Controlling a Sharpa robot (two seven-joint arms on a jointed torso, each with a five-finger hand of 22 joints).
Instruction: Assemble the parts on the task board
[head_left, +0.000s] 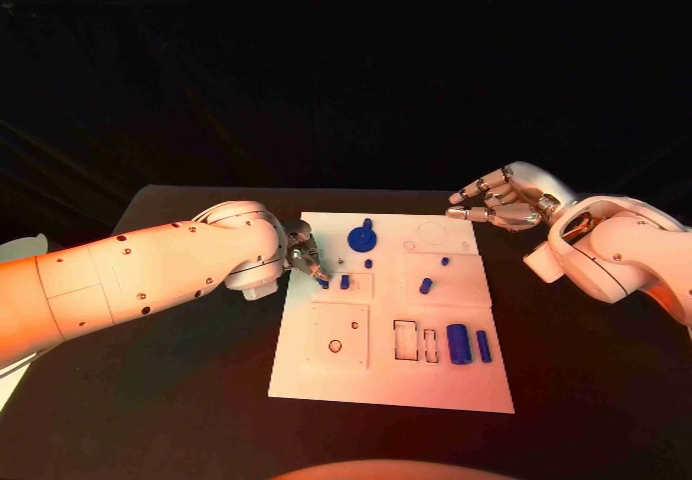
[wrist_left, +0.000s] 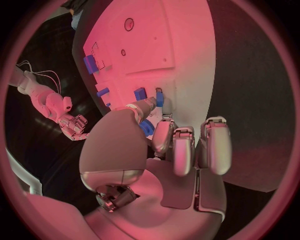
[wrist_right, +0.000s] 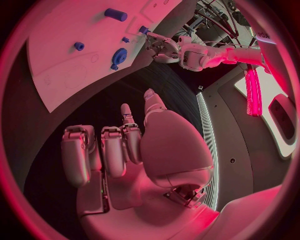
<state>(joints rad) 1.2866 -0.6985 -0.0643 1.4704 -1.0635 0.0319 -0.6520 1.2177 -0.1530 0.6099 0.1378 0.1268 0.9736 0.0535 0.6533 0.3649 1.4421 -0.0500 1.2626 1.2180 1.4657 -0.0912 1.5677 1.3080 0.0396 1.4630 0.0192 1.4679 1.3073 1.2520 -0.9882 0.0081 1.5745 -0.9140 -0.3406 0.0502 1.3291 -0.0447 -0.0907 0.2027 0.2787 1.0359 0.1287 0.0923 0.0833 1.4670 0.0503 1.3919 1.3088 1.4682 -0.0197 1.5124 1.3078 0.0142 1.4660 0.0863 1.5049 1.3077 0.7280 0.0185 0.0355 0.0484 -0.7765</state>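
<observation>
Left hand (head_left: 300, 254) at the board's (head_left: 389, 385) far-left part, fingertips pinching a small blue peg (wrist_left: 159, 98), right hand (head_left: 500, 199) empty, fingers loosely curled, over the desk (head_left: 188, 400) beyond the board's far-right corner

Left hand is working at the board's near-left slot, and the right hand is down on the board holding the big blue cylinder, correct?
Not quite: in the head view the right hand hangs off the task board, holding nothing. The big blue cylinder lies untouched. The left hand is at the board's far-left part, not the near-left.

Black tabletop (head_left: 173, 400), matte, runs beneath and around the fingers on both sides and out toward the far edge. Dark background beyond the far edge. Nothing legible there; too dim to tell.
</observation>
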